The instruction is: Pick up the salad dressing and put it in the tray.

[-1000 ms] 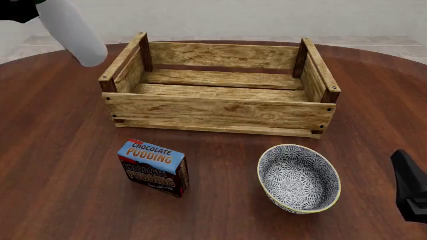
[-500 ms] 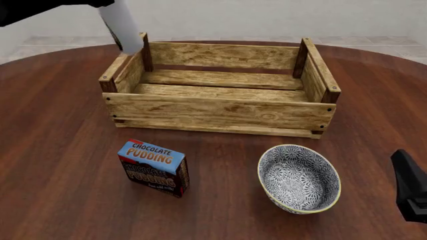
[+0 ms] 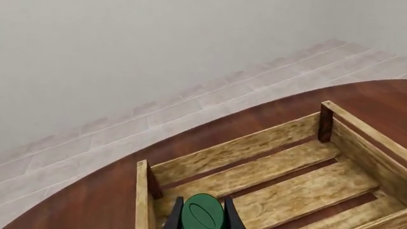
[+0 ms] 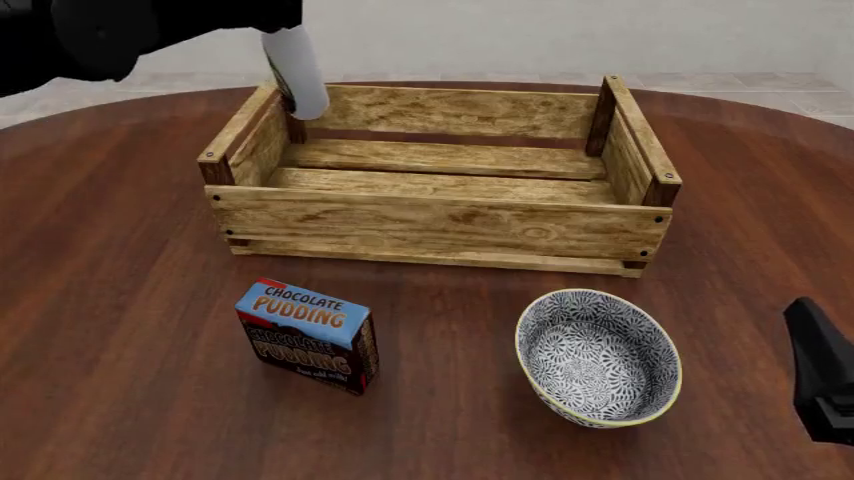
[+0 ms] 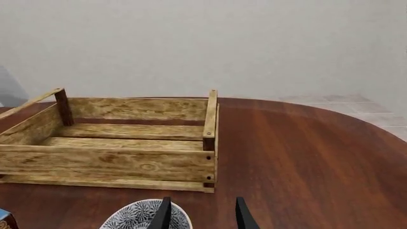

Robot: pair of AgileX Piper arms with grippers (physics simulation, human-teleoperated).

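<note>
The salad dressing (image 4: pixel 296 72), a slim white bottle, hangs tilted over the back left corner of the tray (image 4: pixel 441 222), a wooden slat crate. My left gripper (image 4: pixel 271 22) is shut on the bottle's upper part. In the left wrist view the dark green top of the salad dressing (image 3: pixel 202 213) sits between the two fingers (image 3: pixel 174 215), with the tray (image 3: pixel 286 183) floor below. My right gripper (image 5: pixel 201 211) stands open and holds nothing at the table's near right, seen as a dark shape (image 4: pixel 823 385) in the front view.
A blue-topped chocolate pudding box (image 4: pixel 307 335) stands in front of the tray on the left. A blue-white patterned bowl (image 4: pixel 597 357) sits front right, just beyond my right gripper's fingertips; its rim (image 5: pixel 141 217) shows in the right wrist view.
My left arm has carried the bottle rightward from the far left to above the tray's back left corner, and the bottle now hangs more upright. The right arm has stayed still.
</note>
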